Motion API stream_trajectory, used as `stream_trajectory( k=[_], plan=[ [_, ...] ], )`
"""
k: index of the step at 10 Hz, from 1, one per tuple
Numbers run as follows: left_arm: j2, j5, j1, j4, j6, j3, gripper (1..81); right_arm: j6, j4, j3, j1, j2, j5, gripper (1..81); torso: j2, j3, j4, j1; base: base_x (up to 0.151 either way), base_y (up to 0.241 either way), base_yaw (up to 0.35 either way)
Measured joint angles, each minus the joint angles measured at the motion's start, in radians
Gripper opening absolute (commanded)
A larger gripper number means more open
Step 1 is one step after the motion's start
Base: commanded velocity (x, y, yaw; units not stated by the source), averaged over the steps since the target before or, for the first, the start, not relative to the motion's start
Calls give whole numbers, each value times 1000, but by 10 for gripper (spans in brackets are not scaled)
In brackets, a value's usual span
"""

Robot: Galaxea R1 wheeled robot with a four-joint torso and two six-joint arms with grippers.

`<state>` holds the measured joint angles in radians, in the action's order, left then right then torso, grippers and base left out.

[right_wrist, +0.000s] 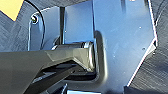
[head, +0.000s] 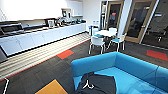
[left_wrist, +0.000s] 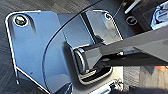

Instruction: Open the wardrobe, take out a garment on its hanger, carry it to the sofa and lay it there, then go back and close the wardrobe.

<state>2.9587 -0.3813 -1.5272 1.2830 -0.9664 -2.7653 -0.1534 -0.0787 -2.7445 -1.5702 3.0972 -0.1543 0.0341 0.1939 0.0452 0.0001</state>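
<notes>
The bright blue sofa [head: 130,66] spreads across the lower right of the head view, its low curved back on the far side. The black garment [head: 101,83] lies crumpled on the seat at the sofa's near left end. The white hanger [head: 88,85] lies on top of the garment. Nothing holds the garment; it rests on the cushion by itself.
A white round table [head: 106,32] with white chairs [head: 97,41] stands behind the sofa. A long white kitchen counter [head: 37,37] runs along the left wall. Wood-framed glass doors [head: 140,20] are at the back right. Dark carpet with orange [head: 65,54] and yellow [head: 51,88] patches lies left of the sofa.
</notes>
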Motion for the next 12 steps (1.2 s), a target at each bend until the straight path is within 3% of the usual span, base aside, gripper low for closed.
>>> stream_trajectory(
  k=[12],
  plan=[
    [15, 28, -3, 0, 3, 0, 811, 0, 0, 0, -11, 2, -1, 811, 0, 0, 0, 0, 0, 0, 324]
  ],
)
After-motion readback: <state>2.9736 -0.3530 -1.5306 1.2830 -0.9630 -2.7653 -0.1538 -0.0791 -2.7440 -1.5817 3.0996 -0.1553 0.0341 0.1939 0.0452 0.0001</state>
